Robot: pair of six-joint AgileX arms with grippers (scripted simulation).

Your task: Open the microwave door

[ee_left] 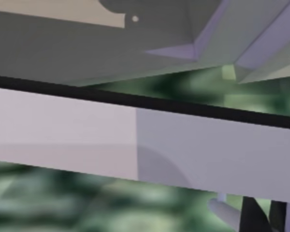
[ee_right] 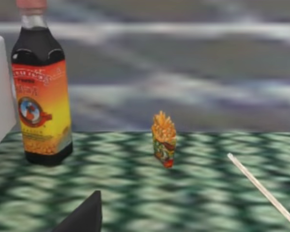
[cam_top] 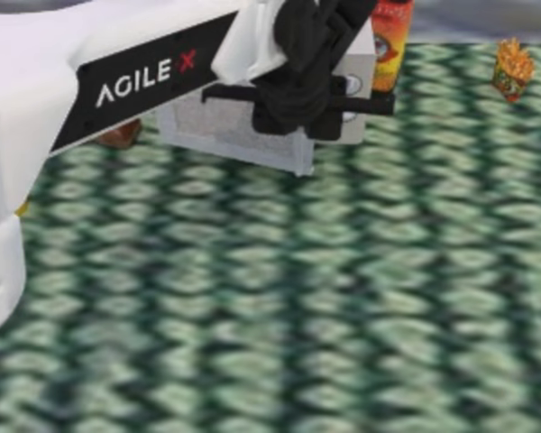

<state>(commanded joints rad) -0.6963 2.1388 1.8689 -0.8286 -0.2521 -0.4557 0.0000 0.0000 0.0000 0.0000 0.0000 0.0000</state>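
Note:
The microwave [cam_top: 361,63] stands at the table's far edge, mostly hidden under my left arm. Its door [cam_top: 225,135], a light-grey panel with a speckled window, is angled out from the body toward the table's near side. My left gripper [cam_top: 303,124] sits at the door's free edge, with both black fingers on the door's outer side, at its handle. The left wrist view shows the door [ee_left: 135,140] as a broad pale band close up, with dark fingers [ee_left: 253,218] at one corner. My right arm is out of the top view. The right wrist view shows one black fingertip [ee_right: 89,212].
A sauce bottle [cam_top: 392,36] stands just right of the microwave, also seen as the bottle [ee_right: 41,96] in the right wrist view. A small carton of fries [cam_top: 512,68] sits at the far right. A brown object [cam_top: 119,135] lies left of the door. Green patterned cloth covers the table.

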